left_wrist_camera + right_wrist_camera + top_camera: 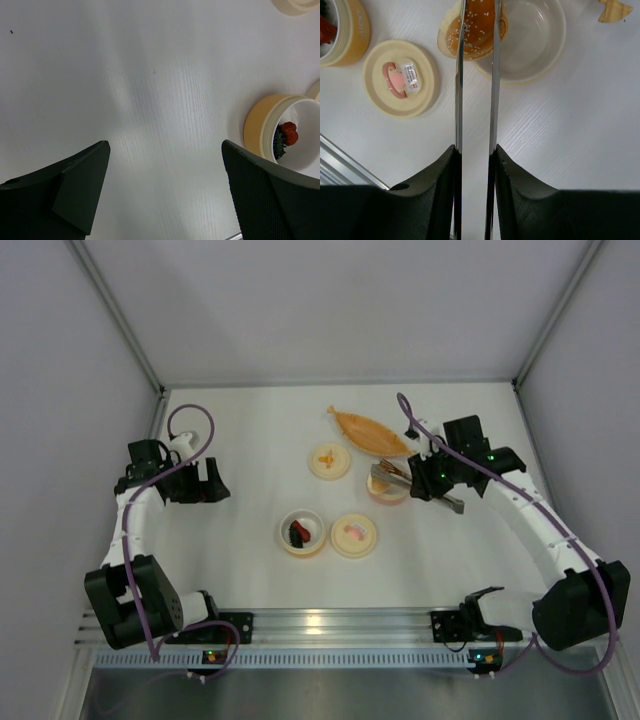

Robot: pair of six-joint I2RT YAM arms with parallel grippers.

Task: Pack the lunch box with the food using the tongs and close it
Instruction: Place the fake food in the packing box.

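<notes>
Left gripper [165,150] hangs over bare table [250,420], jaws spread wide, nothing between them. Right gripper [476,150] is clamped on the tongs [494,100], squeezing the two arms narrow and near parallel. From the right wrist I see those arms crossing an orange-brown seeded lump [475,25] that overlaps the rim of a pale bowl [540,35]. The tips run off the frame's edge, so I cannot tell if the lump is pinched. Black piece [279,145] and red piece [290,132] lie touching in the yellow-walled bowl [257,125]. A pink-motif lid [380,95] lies between the bowls. A yellow-motif lid [318,470] and a boat dish [370,432] lie farther back.
</notes>
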